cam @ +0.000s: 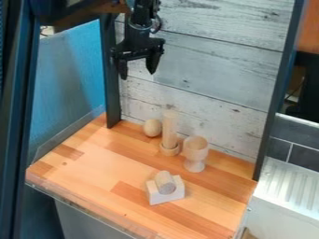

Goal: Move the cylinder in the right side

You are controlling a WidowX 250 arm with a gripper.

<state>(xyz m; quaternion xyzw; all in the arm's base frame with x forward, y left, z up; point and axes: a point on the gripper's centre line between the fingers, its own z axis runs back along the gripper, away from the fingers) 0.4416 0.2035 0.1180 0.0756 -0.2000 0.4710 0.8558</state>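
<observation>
High above the back left of the wooden table, the black gripper [137, 71] hangs in front of the plank wall, its two fingers spread apart with nothing between them. A short wooden cylinder [165, 182] lies tilted in a pale notched block [166, 198] toward the front of the table. Farther back, a taller wooden cylinder [169, 128] stands upright in a small round base [169, 149]. Both cylinders are well below the gripper, and neither is touched by it.
A wooden ball [152, 128] sits left of the tall cylinder, and a wooden goblet [196, 153] stands to its right. Dark posts rise at the back left and right. A whitewashed plank wall [199, 60] closes the back of the table [93, 163].
</observation>
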